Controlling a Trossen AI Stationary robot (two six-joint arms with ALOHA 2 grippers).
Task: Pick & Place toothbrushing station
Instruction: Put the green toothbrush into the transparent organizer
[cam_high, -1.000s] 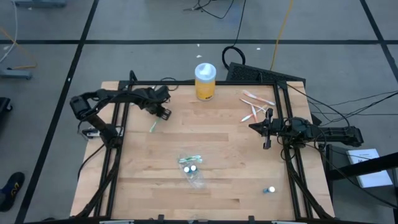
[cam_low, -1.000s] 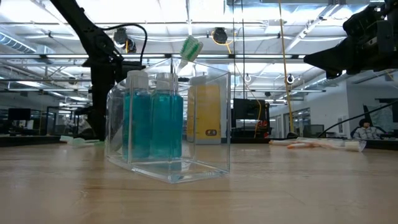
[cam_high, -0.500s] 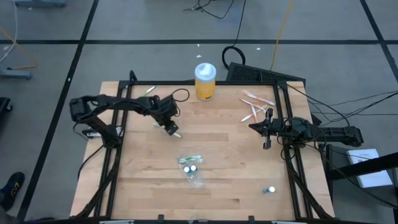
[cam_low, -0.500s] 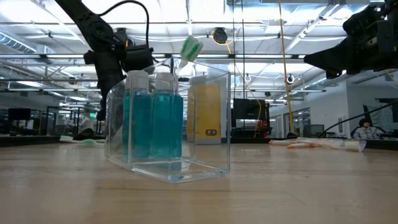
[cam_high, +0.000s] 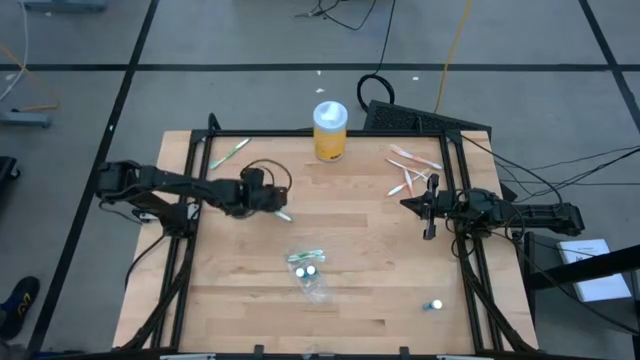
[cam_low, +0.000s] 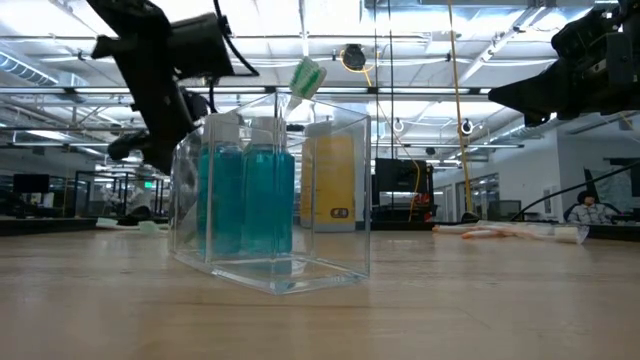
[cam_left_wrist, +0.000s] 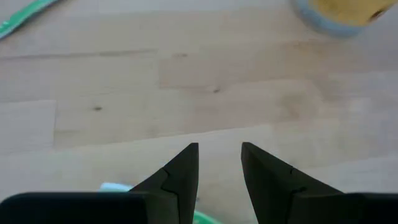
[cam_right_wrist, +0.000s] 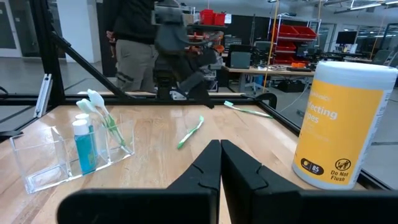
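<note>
Green toothbrush now at my half-open left hand, moved in toward toothbrushing station; right hand shut, idle.

You have a table of pale wood planks, matt and smooth, with fine grain and small dark knots showing in the left wrist view. At the centre of the low view, the toothbrushing station is clear, colourless plastic, glossy, with bright glints along its edges. The two bottles inside it look like translucent teal plastic with white caps. Top centre of the high view, your jar is yellow-orange with a white plastic lid and a smooth printed label. The left gripper has matt black fingers, and so does the right gripper.
</note>
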